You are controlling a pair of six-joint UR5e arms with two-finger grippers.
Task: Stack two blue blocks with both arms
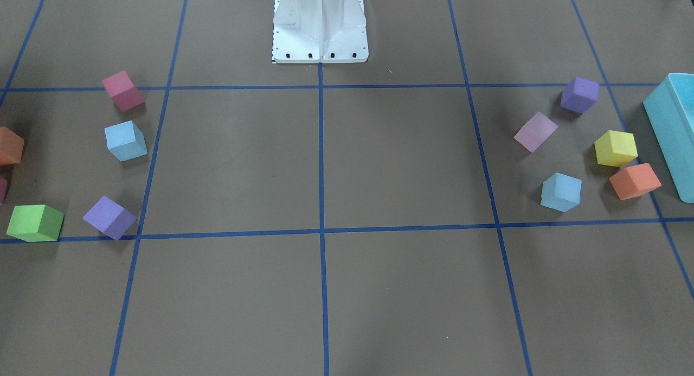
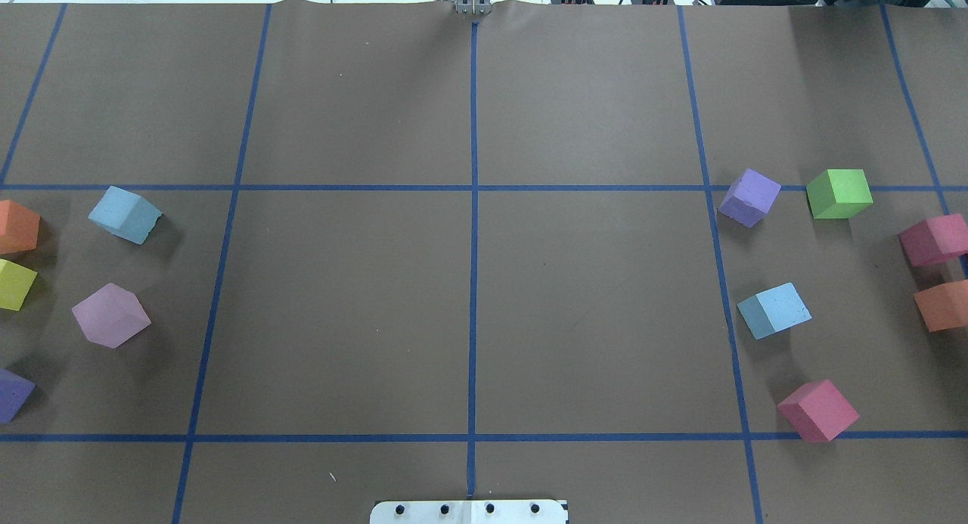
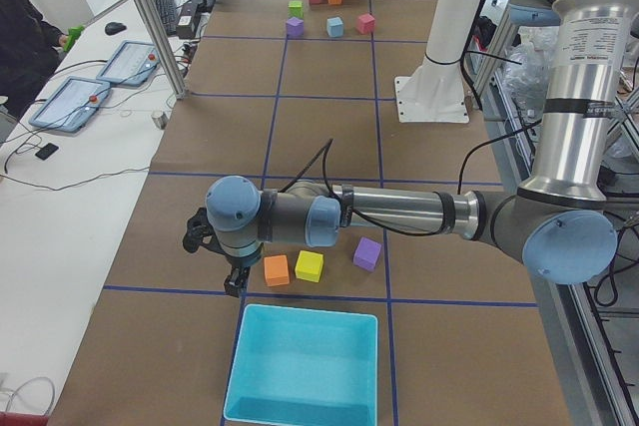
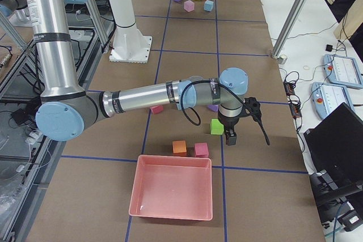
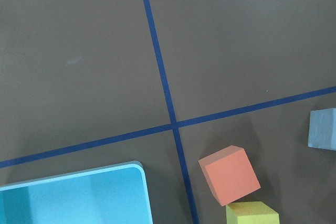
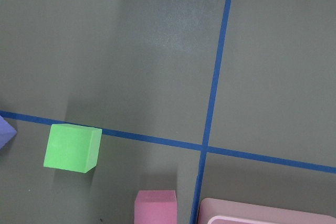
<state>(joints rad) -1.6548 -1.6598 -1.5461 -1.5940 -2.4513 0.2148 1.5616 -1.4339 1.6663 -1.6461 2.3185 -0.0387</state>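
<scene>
Sky-blue pair is unstacked, both flat on the table [image 2: 340, 320], well apart. Left blue block [image 2: 125, 214] sits near a pale pink cube [image 2: 111, 314], with the orange cube [image 2: 17, 226] and yellow cube [image 2: 15, 283] further out. Right blue block [image 2: 774, 310] sits between a purple cube [image 2: 749, 196] and a pink cube [image 2: 818, 410]. Left gripper [image 3: 233, 279] hangs just beside the orange cube, near the turquoise box [image 3: 310, 310]. Right gripper [image 4: 231, 136] hangs just beside the green cube [image 4: 216, 126]. Both grippers show in side views only, so can't tell whether either is parted or closed
</scene>
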